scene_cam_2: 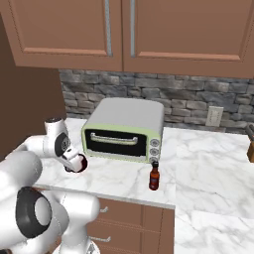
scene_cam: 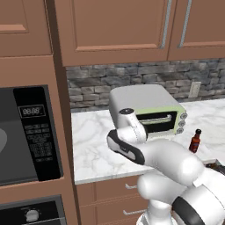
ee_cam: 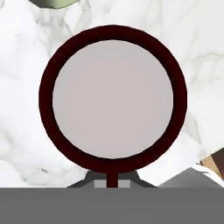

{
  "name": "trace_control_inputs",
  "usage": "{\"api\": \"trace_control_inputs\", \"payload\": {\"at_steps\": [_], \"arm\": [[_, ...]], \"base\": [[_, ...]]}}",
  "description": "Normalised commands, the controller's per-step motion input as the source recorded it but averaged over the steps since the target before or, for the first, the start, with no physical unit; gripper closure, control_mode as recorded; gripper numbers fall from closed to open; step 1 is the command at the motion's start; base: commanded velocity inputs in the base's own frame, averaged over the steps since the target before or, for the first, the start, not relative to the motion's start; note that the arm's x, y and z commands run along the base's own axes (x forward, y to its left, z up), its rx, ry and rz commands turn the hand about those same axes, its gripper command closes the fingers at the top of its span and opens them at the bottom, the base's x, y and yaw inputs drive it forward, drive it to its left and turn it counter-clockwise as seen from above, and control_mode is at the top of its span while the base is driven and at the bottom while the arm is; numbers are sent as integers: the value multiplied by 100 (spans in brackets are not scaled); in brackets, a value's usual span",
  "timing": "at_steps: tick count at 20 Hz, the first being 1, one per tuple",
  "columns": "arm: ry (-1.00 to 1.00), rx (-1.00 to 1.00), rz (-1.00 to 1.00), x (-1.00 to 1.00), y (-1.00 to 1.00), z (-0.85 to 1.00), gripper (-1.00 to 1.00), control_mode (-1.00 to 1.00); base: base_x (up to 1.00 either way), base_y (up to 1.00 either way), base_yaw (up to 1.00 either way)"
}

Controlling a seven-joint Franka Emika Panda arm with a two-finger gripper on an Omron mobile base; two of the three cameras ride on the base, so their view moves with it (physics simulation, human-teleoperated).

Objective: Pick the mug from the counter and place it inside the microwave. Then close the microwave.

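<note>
The gripper (scene_cam_2: 75, 162), at the end of the white arm reaching low over the table, is clenched on the small rounded dark red mug with a pale whitish inside (ee_cam: 113, 97); in the hand view the mug's round rim lies straight ahead, and at six o'clock its handle runs down between the gripper's tips, so I judge the handle to be pinched there. In the right base view the mug (scene_cam_2: 81, 164) shows as a dark red edge just at the gripper, sitting low at the white marble table with grey veins (scene_cam_2: 124, 178), and whether it has left the marble yet I cannot tell. At about one o'clock from the mug in that view stands the pale green-and-grey toaster oven (scene_cam_2: 126, 131), near but apart, and at three o'clock, well apart, the small red-brown sauce bottle with a black cap (scene_cam_2: 155, 177). The large black built-in microwave with keypad and digital display (scene_cam: 35, 132) sits at nine o'clock of the arm in the left base view, and its grey cavity looks exposed, so the door seems open. As I judge it, the grasp is made; lifting, carrying the mug into the microwave, letting go and shutting the door all remain.
</note>
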Motion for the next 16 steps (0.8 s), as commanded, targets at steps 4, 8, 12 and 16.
{"api": "trace_control_inputs", "payload": {"at_steps": [4, 8, 12, 16], "arm": [[0, 0, 22, -36, 0, 79, 100, -100], [0, 0, 23, -45, -3, 59, 100, -100], [0, 0, 21, -31, -23, 55, 100, -100], [0, 0, 18, -49, -27, 33, 100, -100]], "base": [[0, 0, 0], [0, 0, 0], [0, 0, 0], [0, 0, 0]]}}
